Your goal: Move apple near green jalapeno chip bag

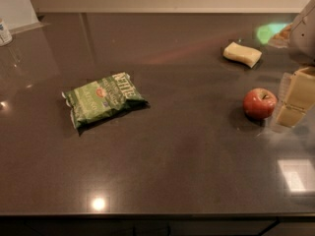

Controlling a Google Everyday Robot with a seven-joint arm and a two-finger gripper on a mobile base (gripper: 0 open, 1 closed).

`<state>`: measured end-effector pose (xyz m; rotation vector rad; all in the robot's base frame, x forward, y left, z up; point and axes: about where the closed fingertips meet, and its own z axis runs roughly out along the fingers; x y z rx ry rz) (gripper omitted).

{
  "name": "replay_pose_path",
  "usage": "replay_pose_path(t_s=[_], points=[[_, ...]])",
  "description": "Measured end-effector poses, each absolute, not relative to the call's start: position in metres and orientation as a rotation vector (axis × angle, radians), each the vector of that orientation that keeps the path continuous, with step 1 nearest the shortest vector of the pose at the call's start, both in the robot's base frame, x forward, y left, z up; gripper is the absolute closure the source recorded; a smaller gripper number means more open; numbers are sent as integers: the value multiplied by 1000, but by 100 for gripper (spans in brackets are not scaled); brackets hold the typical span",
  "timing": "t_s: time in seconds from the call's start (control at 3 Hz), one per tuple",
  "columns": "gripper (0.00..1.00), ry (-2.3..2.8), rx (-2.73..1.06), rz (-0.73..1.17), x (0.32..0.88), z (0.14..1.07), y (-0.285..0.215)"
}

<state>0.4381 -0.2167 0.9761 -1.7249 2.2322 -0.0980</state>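
Note:
The apple [259, 103], small, round and red with a yellowish patch near its stem, sits on the dark countertop [187, 151] at the right. The green jalapeno chip bag [103, 101], crinkled with white "Kettle" lettering, lies flat at the left centre, far from the apple. My gripper [294, 102], with pale cream pads, is at the right edge of the view, just to the right of the apple and well above the counter. The apple is beside the gripper, not inside it.
A pale yellow sponge-like block [242, 53] lies behind the apple at the back right. A white container [4, 32] stands at the far left edge. The counter's front edge [147, 213] runs along the bottom, and a wall stands at the back.

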Motion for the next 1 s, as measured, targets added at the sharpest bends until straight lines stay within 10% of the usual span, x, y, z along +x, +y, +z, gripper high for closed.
replay_pose_path(t_s=[1.0], points=[[0,2201,-1687,-38,457,957,-237]])
